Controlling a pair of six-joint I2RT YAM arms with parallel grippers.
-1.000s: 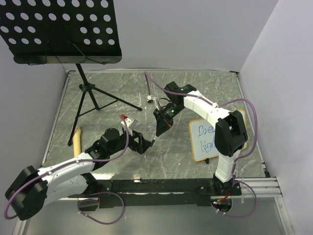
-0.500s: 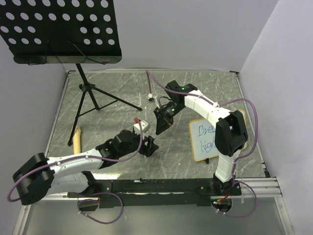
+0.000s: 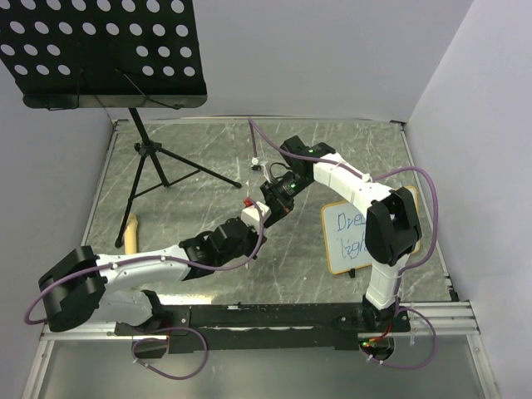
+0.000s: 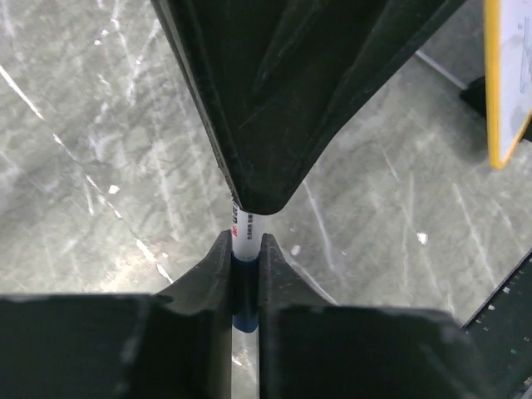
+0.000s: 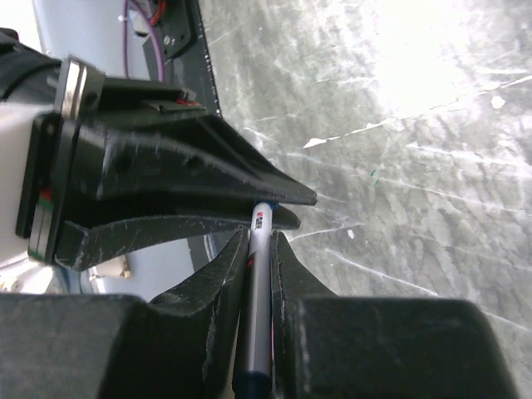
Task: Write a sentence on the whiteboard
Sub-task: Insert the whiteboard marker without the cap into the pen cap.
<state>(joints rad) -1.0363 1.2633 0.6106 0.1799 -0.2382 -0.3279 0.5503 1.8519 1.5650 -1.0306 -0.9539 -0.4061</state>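
Left end effector [image 3: 256,236] meets my right end effector [image 3: 270,214] from below. The whiteboard [image 3: 353,237] lies off to their right, with the sentence [image 3: 356,233] in blue partly behind the right arm. Left wrist: fingers clamped on the marker [image 4: 247,229], just below the right's tip. Right wrist: clamped on the same barrel. I judge a handover or capping; next, one side must let go. Scuffed grey desk [image 3: 183,158], white walls, music stand [image 3: 100,50] beyond and to the left.
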